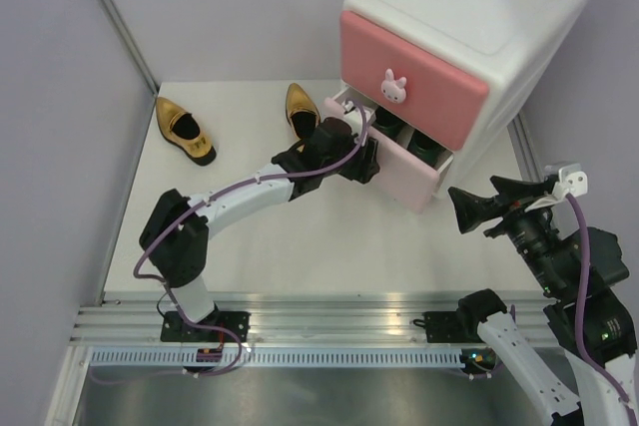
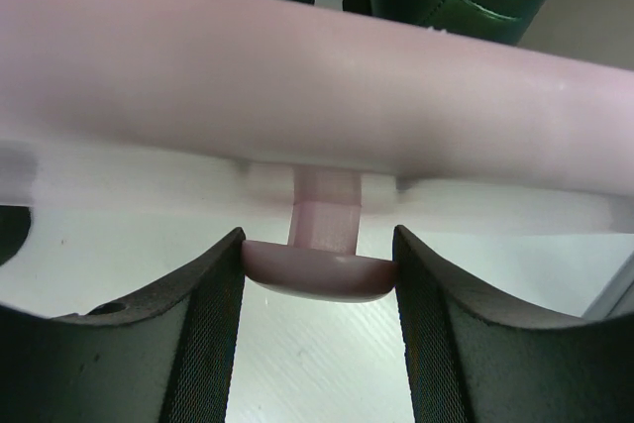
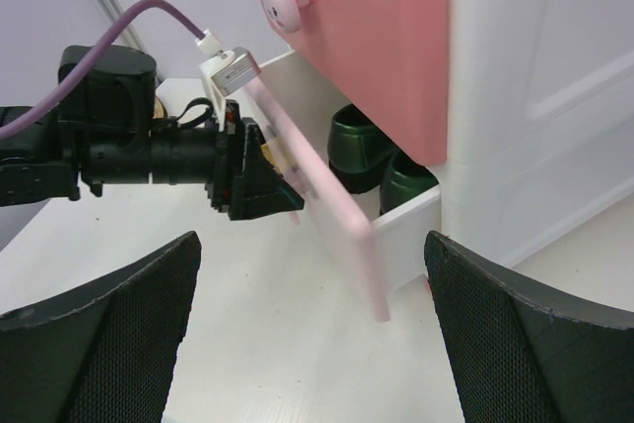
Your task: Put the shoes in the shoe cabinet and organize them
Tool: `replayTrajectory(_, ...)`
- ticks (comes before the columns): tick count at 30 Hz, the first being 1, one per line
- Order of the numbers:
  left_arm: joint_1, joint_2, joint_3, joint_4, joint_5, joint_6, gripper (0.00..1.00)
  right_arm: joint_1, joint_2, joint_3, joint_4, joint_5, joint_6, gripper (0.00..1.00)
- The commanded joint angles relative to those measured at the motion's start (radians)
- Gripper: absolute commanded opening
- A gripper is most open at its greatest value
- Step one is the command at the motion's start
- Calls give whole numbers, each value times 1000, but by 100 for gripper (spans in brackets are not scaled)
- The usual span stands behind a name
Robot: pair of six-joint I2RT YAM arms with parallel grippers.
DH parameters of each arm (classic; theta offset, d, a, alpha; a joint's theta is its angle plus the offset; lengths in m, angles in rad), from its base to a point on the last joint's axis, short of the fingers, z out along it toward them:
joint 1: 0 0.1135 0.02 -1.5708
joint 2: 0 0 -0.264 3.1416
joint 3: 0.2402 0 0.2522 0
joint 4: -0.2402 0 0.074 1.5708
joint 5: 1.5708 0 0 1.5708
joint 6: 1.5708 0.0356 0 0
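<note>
The left pincer [image 2: 318, 237] clamps the knob [image 2: 317, 277] of the open lower drawer [image 1: 399, 175], probably to slide it with both green shoes [image 3: 362, 146] inside, while the right pincer [image 3: 309, 242] hangs wide and empty nearby.

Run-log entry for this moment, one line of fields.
left pincer: shut on knob | lower drawer: open, green shoes inside | gold shoes: on table | right pincer: open, empty

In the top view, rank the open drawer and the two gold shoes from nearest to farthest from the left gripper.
1. Drawer: touching, its knob sits between the left gripper's fingers.
2. Middle gold shoe: just left of the drawer.
3. Left gold shoe: far out to the left.
</note>
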Motion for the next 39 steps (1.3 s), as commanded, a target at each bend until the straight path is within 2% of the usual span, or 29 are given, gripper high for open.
replayTrajectory(1,-1,44,121,233,-11,17,9,0,-17,10,5,15,18,98)
replayTrajectory(9,-1,133,199,315,-18,22,13,0,-35,8,-10,13,42,98)
replayTrajectory(22,-1,242,259,440,-55,-30,29,0,-55,17,-46,15,52,98)
replayTrajectory(28,-1,231,255,434,-48,-36,50,0,-63,30,-67,42,50,98)
replayTrajectory(29,-1,221,245,435,-43,-38,59,0,-63,28,-67,41,49,98)
replayTrajectory(31,1,179,206,428,-37,-41,68,2,-67,31,-66,41,47,98)
replayTrajectory(32,-1,158,190,421,-37,-41,77,0,-66,31,-64,42,49,98)
replayTrajectory(35,-1,67,121,386,-34,-37,91,0,-69,33,-64,42,43,98)
replayTrajectory(38,-1,-29,84,310,-29,-17,100,0,-71,36,-61,41,36,98)
replayTrajectory(39,-1,-52,87,276,16,-6,100,2,-69,39,-61,39,33,98)
